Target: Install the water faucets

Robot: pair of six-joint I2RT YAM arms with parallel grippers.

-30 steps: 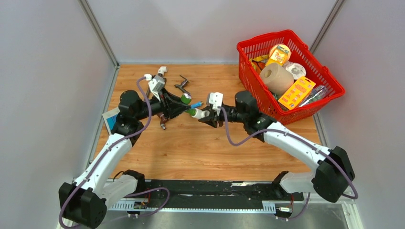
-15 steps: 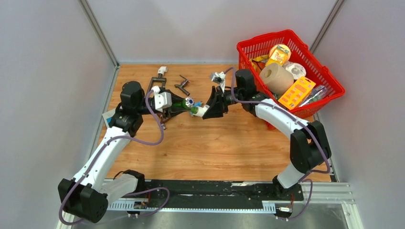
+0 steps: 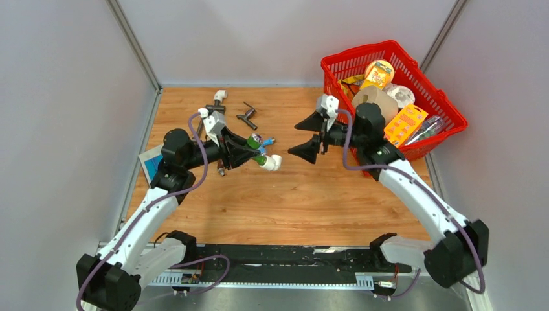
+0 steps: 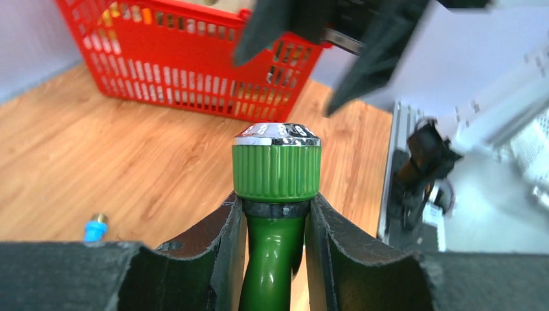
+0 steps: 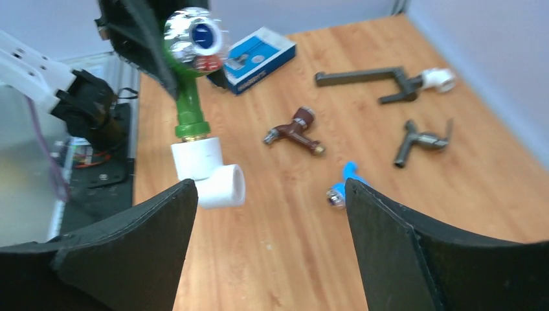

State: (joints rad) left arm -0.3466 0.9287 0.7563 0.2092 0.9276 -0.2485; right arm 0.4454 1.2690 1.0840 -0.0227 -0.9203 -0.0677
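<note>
A green water faucet [image 4: 276, 172] with a chrome cap is clamped between the fingers of my left gripper [image 4: 276, 217], held above the table [image 3: 291, 194]. A white elbow fitting [image 5: 210, 178] sits on its lower end. My right gripper [image 3: 304, 138] stands open and empty, a short way right of the elbow [image 3: 270, 162] and not touching it. A blue faucet [image 5: 343, 184], a brown faucet [image 5: 294, 129] and a dark grey faucet [image 5: 421, 139] lie loose on the wood.
A red basket [image 3: 440, 107] full of groceries stands at the back right, close behind my right arm. A long dark lever piece with a white fitting [image 5: 382, 79] lies near the back wall. A blue box [image 5: 259, 58] rests at the left table edge.
My right gripper has let go of the white elbow, opened wide and drawn back to the right. The left gripper still holds the green faucet.
</note>
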